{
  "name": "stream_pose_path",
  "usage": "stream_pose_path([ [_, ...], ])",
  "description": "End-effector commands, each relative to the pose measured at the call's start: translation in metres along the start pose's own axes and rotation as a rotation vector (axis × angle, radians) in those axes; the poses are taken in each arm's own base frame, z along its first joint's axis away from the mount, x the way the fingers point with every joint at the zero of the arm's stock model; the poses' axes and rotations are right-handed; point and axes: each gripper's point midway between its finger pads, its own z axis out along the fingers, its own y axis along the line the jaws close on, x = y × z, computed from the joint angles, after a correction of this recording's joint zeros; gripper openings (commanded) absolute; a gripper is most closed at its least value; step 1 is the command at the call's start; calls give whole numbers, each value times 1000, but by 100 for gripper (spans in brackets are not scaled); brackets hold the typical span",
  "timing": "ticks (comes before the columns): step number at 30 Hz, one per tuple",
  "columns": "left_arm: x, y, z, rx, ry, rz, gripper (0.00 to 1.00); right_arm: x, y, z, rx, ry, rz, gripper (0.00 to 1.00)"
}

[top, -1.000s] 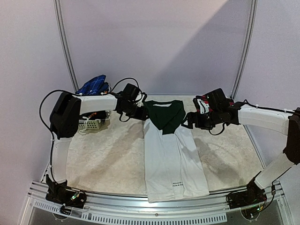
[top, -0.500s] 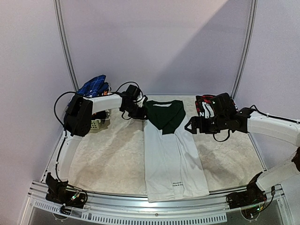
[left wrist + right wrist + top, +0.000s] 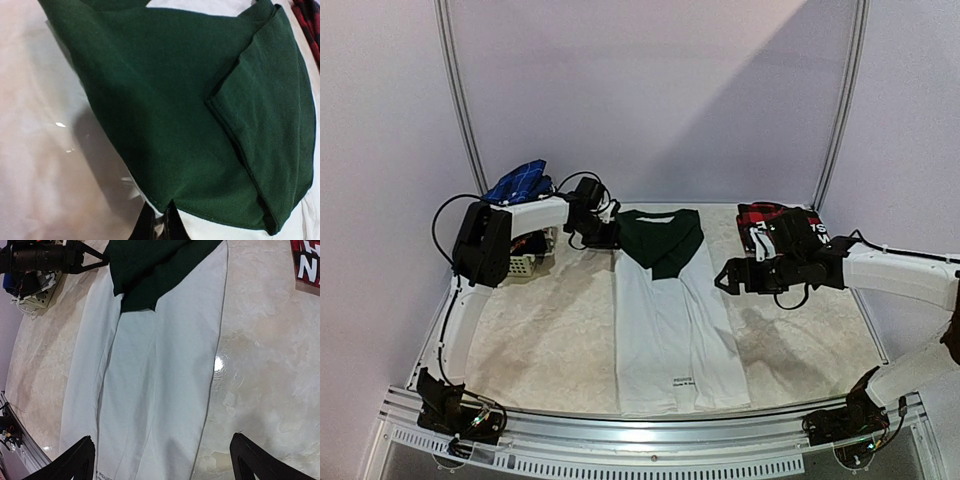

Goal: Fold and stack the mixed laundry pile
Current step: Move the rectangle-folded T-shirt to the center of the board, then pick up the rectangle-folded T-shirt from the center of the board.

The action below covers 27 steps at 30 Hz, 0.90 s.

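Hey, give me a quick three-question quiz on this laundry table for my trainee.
1. True or false: the red-and-black plaid shirt with white lettering lies at the far right of the pale marbled table.
2. The right gripper has its fingers: A spread open, B shut on cloth, C out of view.
3. Fill in: the left gripper pinches the dark ____ part of the folded white T-shirt.
Key: 1 true; 2 A; 3 green.

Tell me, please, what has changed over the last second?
The white T-shirt has slid leftward, drawn by the left gripper, which has shut on its green shoulder. The right gripper still stands open, apart from it. The blue checked cloth and plaid shirt stayed put.
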Motion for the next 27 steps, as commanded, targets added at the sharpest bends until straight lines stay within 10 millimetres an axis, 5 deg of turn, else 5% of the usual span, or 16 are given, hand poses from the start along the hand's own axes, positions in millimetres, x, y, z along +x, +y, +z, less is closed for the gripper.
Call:
stream_pose_path([
  [1, -8, 36, 0, -47, -9, -31, 0, 12, 6, 15, -15, 34, -4, 95],
  [8, -13, 43, -5, -44, -10, -28, 10, 27, 25, 29, -13, 75, -50, 96],
  [18, -28, 33, -48, -56, -84, -23, 64, 56, 33, 33, 39, 136, -114, 97],
  [27, -16, 12, -93, -67, -114, -42, 99, 58, 18, 20, 102, 96, -106, 99],
])
